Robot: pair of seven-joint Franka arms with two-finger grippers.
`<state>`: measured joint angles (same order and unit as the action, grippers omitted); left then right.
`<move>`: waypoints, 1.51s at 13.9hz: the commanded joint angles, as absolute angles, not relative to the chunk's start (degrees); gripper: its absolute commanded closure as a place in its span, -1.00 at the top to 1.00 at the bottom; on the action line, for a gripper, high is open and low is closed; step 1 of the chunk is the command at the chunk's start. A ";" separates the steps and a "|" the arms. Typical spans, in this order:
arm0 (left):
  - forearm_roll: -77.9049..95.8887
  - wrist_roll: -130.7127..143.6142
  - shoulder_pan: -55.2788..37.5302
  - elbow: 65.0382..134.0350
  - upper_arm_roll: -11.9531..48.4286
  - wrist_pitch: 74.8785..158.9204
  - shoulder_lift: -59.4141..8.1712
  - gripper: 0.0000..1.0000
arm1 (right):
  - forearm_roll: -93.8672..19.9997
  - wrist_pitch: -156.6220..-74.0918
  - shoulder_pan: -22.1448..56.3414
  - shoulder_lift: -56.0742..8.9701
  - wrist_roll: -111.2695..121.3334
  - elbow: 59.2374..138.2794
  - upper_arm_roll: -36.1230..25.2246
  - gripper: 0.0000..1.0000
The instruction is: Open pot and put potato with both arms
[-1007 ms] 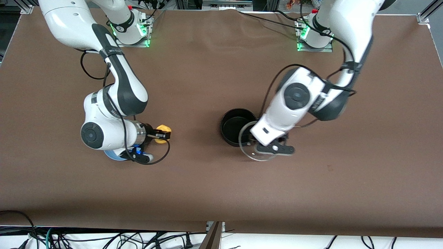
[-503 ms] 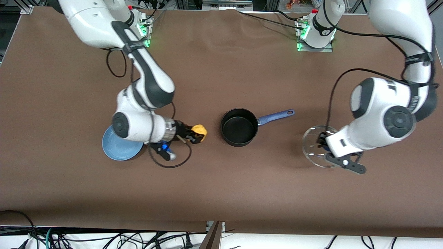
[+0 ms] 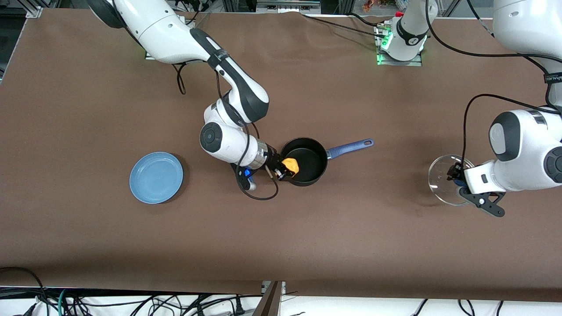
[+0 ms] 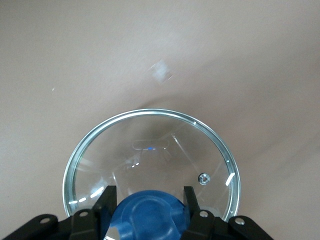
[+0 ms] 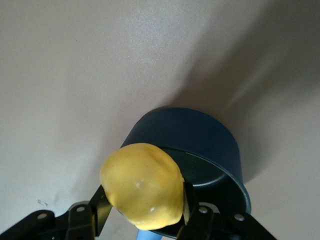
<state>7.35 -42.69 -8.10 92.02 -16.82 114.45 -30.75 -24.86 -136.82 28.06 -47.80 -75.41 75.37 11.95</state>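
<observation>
The black pot (image 3: 307,162) with its blue handle (image 3: 351,147) stands open in the middle of the table. My right gripper (image 3: 286,168) is shut on the yellow potato (image 3: 290,166) and holds it over the pot's rim at the right arm's side; in the right wrist view the potato (image 5: 142,184) sits between the fingers above the pot (image 5: 200,150). My left gripper (image 3: 456,176) is shut on the blue knob (image 4: 147,217) of the clear glass lid (image 3: 448,180), held low over the table toward the left arm's end, well away from the pot. The lid (image 4: 150,150) fills the lower middle of the left wrist view.
A flat light-blue plate (image 3: 156,177) lies on the brown table toward the right arm's end, a little nearer to the front camera than the pot. The right arm's cable (image 3: 259,193) loops down beside the pot.
The right gripper carried the potato from beside the plate to over the pot's rim. The left gripper moved the lid farther toward the left arm's end of the table.
</observation>
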 commanded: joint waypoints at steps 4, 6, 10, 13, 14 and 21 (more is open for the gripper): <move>13.71 -54.84 -7.91 106.86 -21.01 129.27 -28.39 0.05 | -25.49 -138.25 28.74 -48.08 -76.91 74.44 11.78 0.99; 13.80 -54.93 -7.56 109.85 -21.01 133.48 -28.48 0.07 | -25.14 -138.08 28.74 -47.64 -77.17 74.36 11.69 0.99; 17.48 -54.84 -7.47 112.24 -21.01 137.64 -30.58 0.33 | -24.79 -137.99 28.83 -47.20 -78.93 74.27 11.25 0.99; 17.76 -54.06 -7.64 110.32 -20.92 134.75 -29.63 1.00 | -17.61 -137.03 28.13 -44.22 -78.40 74.79 10.55 0.99; 17.58 -53.18 -7.99 108.56 -20.66 130.30 -28.75 1.00 | -15.14 -134.59 28.13 -42.90 -77.70 75.06 8.72 0.99; 5.99 -25.34 -7.64 93.09 -14.69 100.58 -19.18 1.00 | -13.88 -109.80 24.80 -33.85 -43.83 76.02 -6.49 1.00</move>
<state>9.07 -31.53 -7.99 94.24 -16.83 106.00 -23.94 -13.56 -114.23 26.81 -36.96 -53.99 74.12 -4.55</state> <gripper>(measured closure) 0.000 0.000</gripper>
